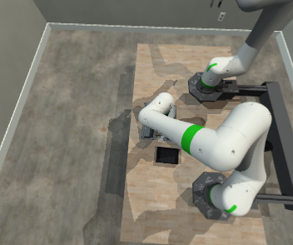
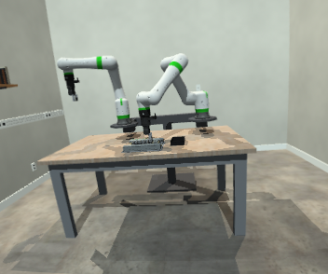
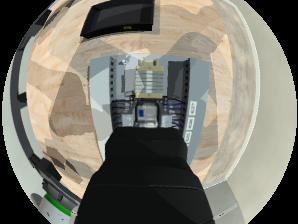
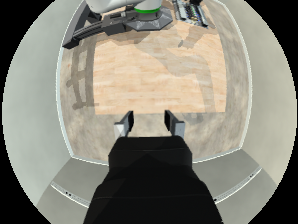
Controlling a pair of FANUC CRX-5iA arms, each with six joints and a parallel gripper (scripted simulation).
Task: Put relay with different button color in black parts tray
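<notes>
The grey relay panel [image 1: 148, 132] [image 2: 142, 147] [image 3: 98, 85] rests on the table, mostly hidden by my left arm in the top view. My left gripper [image 2: 146, 133] [image 3: 147, 108] points down over it, shut on a clear-housed relay with a blue button [image 3: 141, 113]. Whether that relay is raised from its socket cannot be told. The other relays and their buttons are hidden or too small to judge. The black parts tray [image 1: 166, 162] [image 2: 177, 141] [image 3: 107, 33] stands beside the panel and looks empty. My right gripper [image 2: 75, 97] [image 4: 149, 116] is open and empty, high beyond the table's end.
A tan-ended ribbed block [image 3: 149, 81] and dark wire ducts [image 3: 186, 80] are on the panel. Blue wires flank the held relay. The left forearm [image 1: 171, 129] reaches across the table [image 1: 150, 187] above the panel. The right arm's base [image 1: 204, 87] stands at the table's far side.
</notes>
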